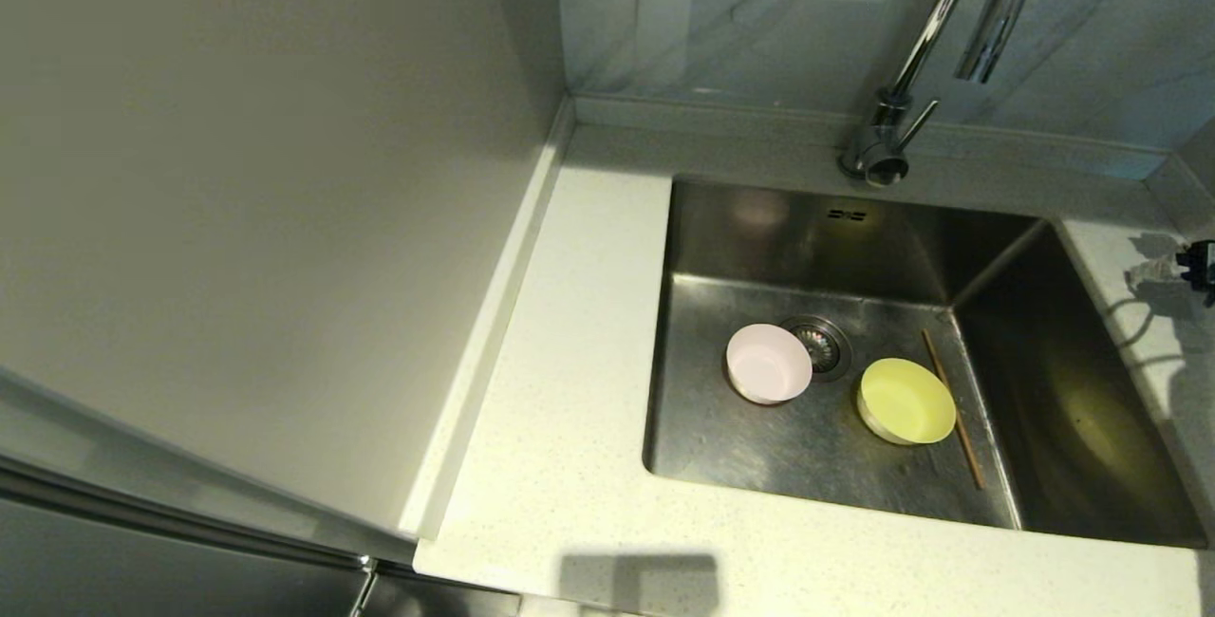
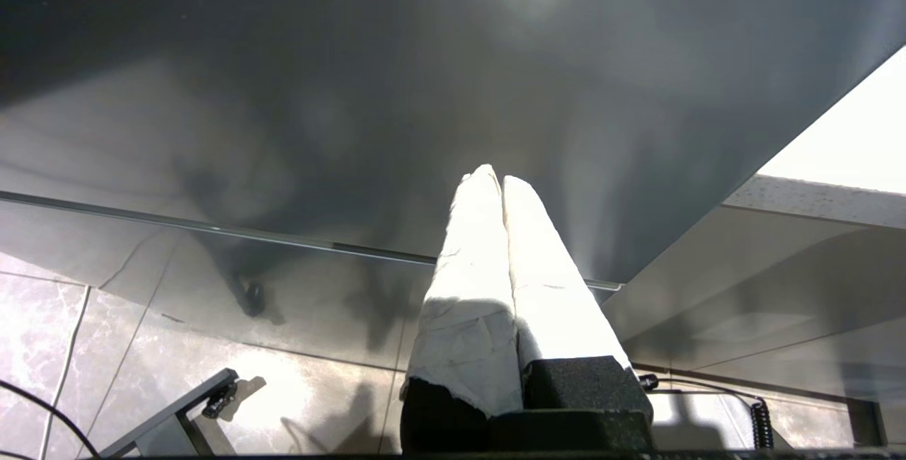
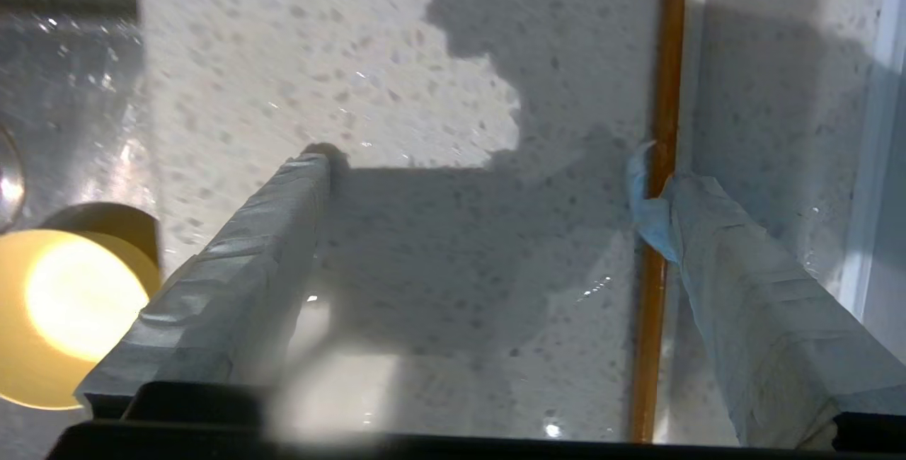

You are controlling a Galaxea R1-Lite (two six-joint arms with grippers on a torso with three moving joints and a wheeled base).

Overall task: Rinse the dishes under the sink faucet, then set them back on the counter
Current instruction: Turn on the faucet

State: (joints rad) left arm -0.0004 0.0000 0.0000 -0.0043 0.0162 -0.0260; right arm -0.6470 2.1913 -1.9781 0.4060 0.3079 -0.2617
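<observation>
- Pink bowl is sitting on the sink floor, upright, just beside the drain.
- Yellow-green bowl is lying near it, also upright; one chopstick is lying along the basin floor just beside it, toward the right wall.
- Faucet is standing at the back edge, spout arching over the basin.
- Right gripper is hovering over the speckled counter, fingers spread wide, holding nothing (barely showing at the head view's right edge).
- A second chopstick is lying on the counter, right against one fingertip; contact cannot be confirmed.
- Left gripper is sitting parked low beside a dark cabinet front, fingers pressed together, empty.
</observation>
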